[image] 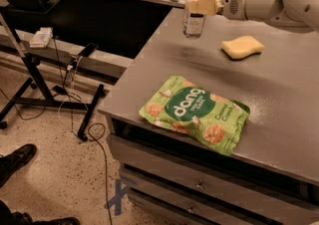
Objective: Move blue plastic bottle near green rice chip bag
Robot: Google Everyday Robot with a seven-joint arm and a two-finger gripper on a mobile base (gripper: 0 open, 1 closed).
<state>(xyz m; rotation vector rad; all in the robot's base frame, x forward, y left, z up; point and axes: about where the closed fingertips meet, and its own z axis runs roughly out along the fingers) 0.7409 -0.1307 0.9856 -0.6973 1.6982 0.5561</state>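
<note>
Camera view: pincer (200,6) tight around bottle (194,26), apart from "dang" bag (195,113).

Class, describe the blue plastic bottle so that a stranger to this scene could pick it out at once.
Find the grey table, then look to its far left corner. There the gripper holds the blue plastic bottle around its middle. It is the only upright, clear thing, slim with a pale label, unlike the flat green rice chip bag and the yellow sponge.

A lab or workshop: grey metal tabletop (279,84) over drawers (199,185), black metal stand (31,72), trailing cables (103,162), speckled floor (50,189), beige robot claw (201,6) at the tabletop's far edge.
</note>
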